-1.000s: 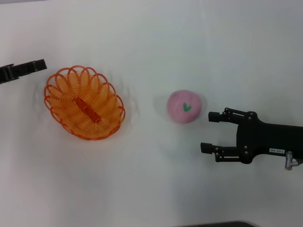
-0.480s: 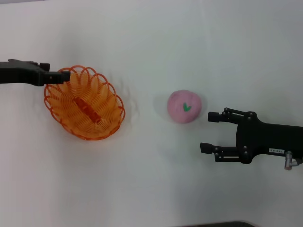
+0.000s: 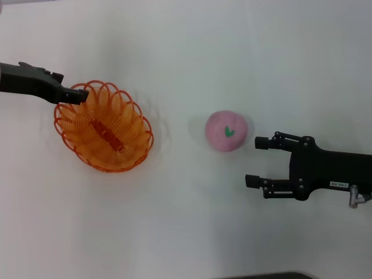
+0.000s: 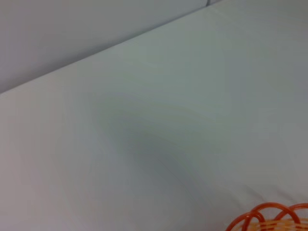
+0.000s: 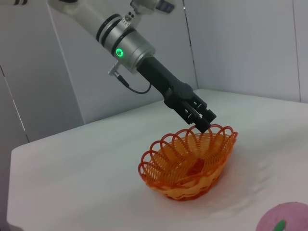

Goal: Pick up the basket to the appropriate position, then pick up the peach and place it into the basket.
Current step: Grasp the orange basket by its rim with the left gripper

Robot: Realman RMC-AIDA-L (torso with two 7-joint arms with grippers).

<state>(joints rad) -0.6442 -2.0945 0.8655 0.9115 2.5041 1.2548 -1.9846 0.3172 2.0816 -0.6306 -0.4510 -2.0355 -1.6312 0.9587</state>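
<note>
The orange wire basket (image 3: pixel 125 125) stands on the white table at the left; it also shows in the right wrist view (image 5: pixel 187 166), and its rim shows in the left wrist view (image 4: pixel 269 219). My left gripper (image 3: pixel 81 93) reaches in from the left, with its tip at the basket's far-left rim, as the right wrist view (image 5: pixel 206 124) also shows. The pink peach (image 3: pixel 226 131) with its green leaf mark lies right of centre and shows at the edge of the right wrist view (image 5: pixel 284 219). My right gripper (image 3: pixel 254 161) is open and empty, just right of the peach and a little nearer to me.
The white table (image 3: pixel 186 221) carries only the basket and the peach. A grey wall (image 5: pixel 240 43) stands behind the table's far edge.
My left gripper has moved right from the table's left edge to the basket's far-left rim. The basket, the peach and my right arm have not moved.
</note>
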